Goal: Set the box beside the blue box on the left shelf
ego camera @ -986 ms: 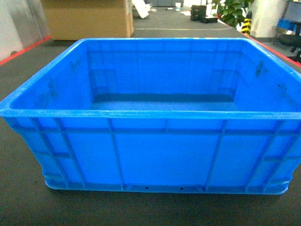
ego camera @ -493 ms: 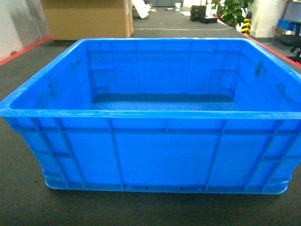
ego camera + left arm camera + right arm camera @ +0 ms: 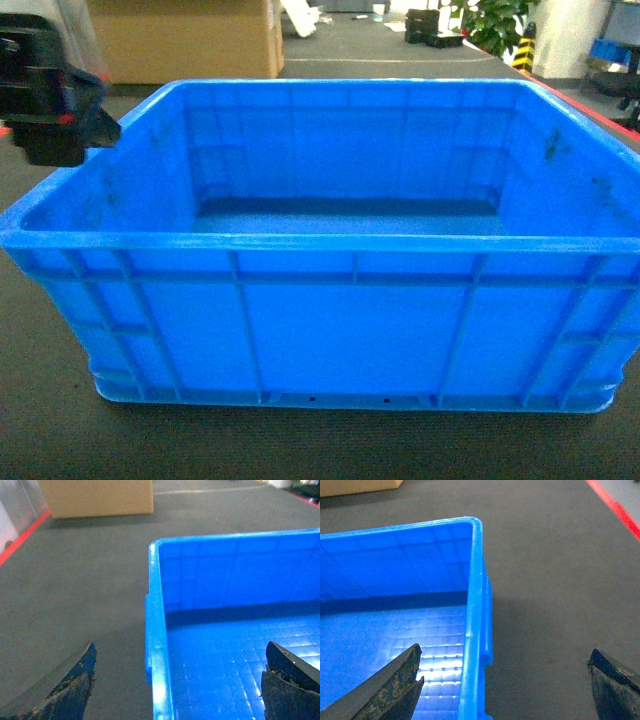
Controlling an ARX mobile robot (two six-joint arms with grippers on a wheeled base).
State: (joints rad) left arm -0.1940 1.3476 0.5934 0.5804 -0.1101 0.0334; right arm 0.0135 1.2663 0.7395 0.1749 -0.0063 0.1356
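The box [image 3: 340,250] fills most of my head view, a bright blue open-topped crate sitting flat on the dark grey matted surface [image 3: 40,400]. Its ribbed front wall faces me across the lower half of the frame, and I can see down past the thick rim to the smooth floor inside, which holds nothing that I can see.

In the upper left of the head view my left gripper [image 3: 50,85] shows as a dark, blurred block just outside the crate's left wall, at about rim height. From the left wrist view that gripper [image 3: 180,680] is spread wide: one worn black finger [image 3: 70,690] sits at the lower left over the mat, the other at the lower right edge over the crate floor, with the box's left rim [image 3: 156,645] running up the middle between them. I see no contact with the rim.

The right wrist view mirrors this. My right gripper [image 3: 510,680] is also spread open, one finger [image 3: 390,690] at the lower left over the crate floor, the other at the lower right over the mat, straddling the right rim [image 3: 477,620] without touching it.

A tan cardboard box [image 3: 190,40] stands at the top of the head view behind the crate, and a potted plant [image 3: 495,25] at the upper right. A red floor line [image 3: 615,507] crosses the top right corner of the right wrist view.
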